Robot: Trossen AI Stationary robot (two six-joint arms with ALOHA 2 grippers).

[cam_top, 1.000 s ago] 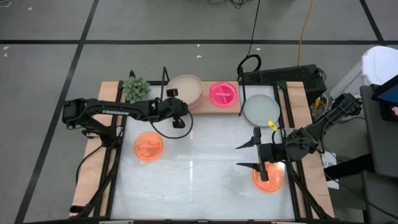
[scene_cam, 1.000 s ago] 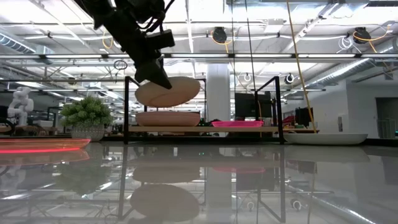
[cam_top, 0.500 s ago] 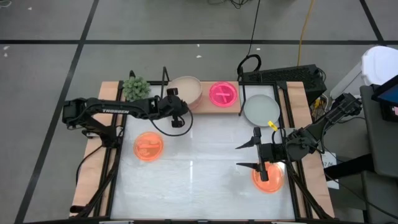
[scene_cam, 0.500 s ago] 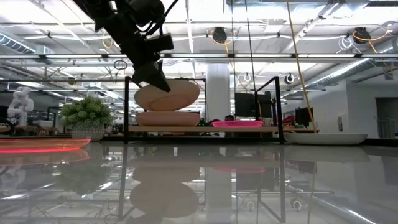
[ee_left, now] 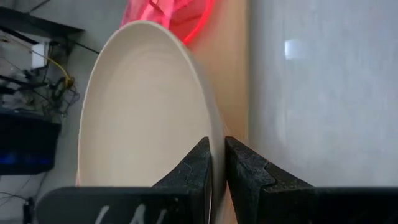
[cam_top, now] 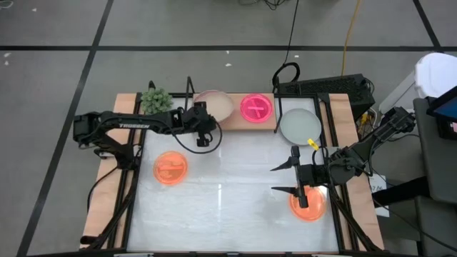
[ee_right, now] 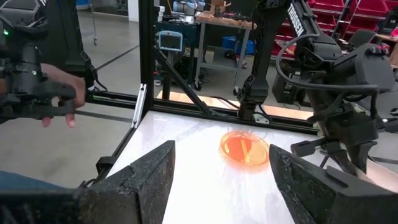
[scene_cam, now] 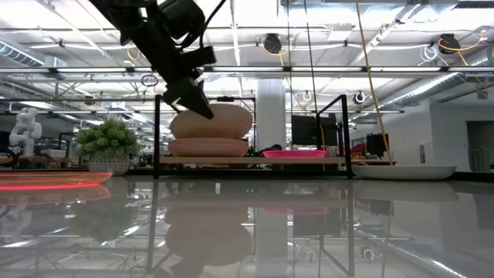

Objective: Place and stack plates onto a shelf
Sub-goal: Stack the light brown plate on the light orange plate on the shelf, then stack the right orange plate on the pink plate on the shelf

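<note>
- "TROSSEN" in pale capital letters runs along the dark left arm (cam_top: 139, 126), readable in the high view.
- White capital letters also run down an upright dark arm (ee_right: 297, 22) seen in the right wrist view; they seem to be the same brand word, but cannot be read for sure.
- No other text, label or number can be read.

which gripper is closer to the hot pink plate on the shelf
Left. The left gripper is at the shelf, shut on a beige plate just beside the hot pink plate. The right gripper hangs open over the table's front right, well away from it.
</note>
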